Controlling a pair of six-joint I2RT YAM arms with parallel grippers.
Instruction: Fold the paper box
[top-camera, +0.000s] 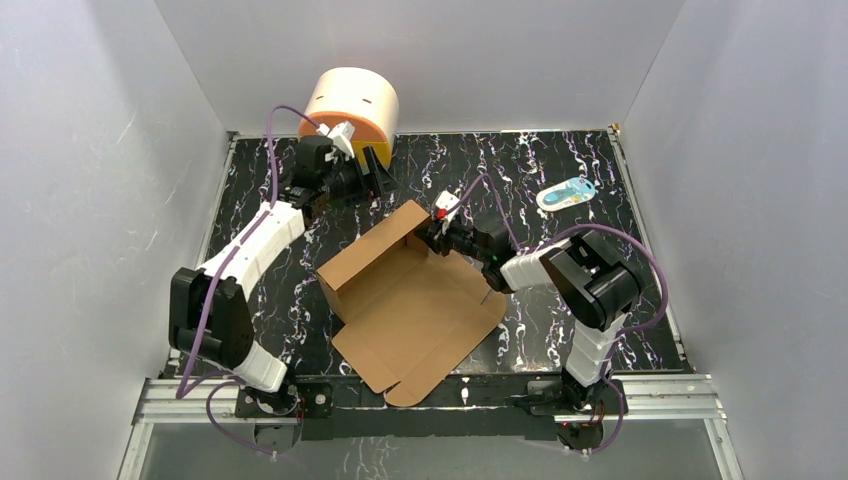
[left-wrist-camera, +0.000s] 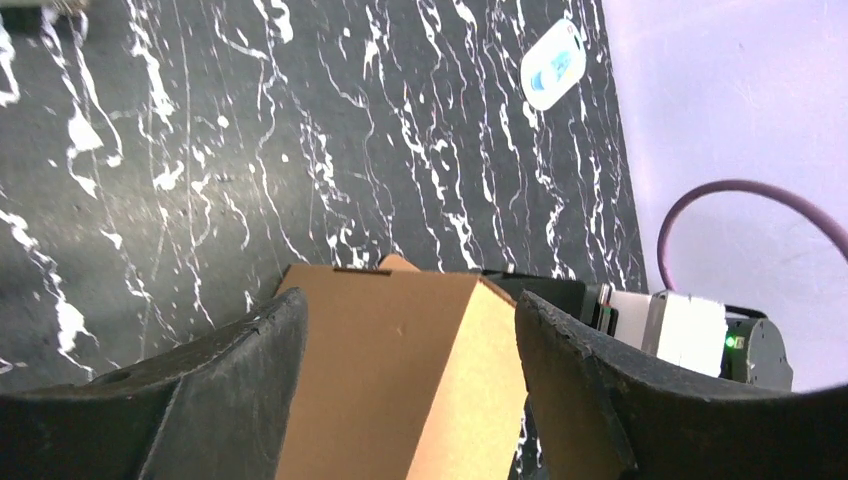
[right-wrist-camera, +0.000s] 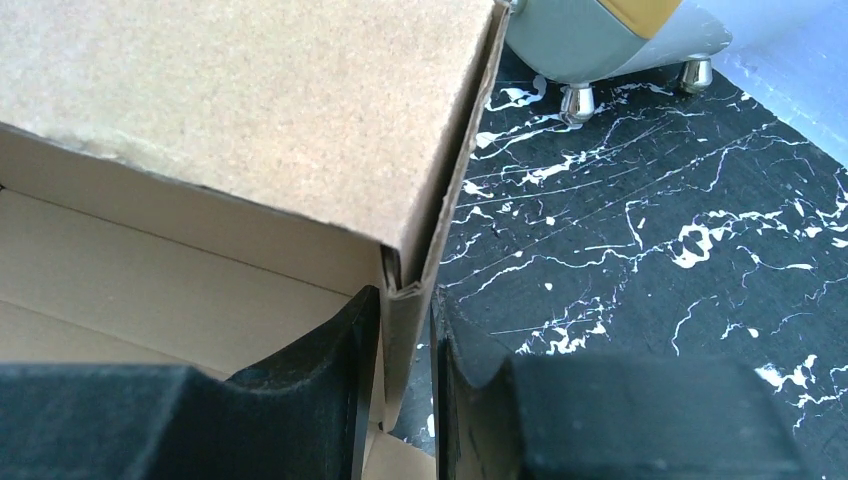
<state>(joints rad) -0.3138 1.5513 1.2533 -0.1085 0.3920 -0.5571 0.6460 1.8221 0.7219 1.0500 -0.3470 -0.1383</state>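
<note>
As it stands now: paper box sits mid worktop, base flat, far-left wall raised, near flaps lying flat toward the arm bases.
Right tool: narrow, clamped on the far corner of the raised wall, one finger inside, one outside.
Left tool: wide, holding nothing, hovering just beyond the box's far-left wall, close to the cream drum.
Left wrist view: raised wall shows between the spread fingers, touching neither.
Step in hand: judged as standing up and locking the far wall, with right pinning and left due to come in.
How to do it well: hold the right clamp firm at the corner so the wall does not drop. Bring the left tool square over the wall's top edge. Press along the crease, not across it. Go easy so the corrugation is not crushed.
Risk: box may slide on the worktop if the push is off-crease. Drum is close behind the left tool.
Other: small blue-white item far right, well apart.
</note>
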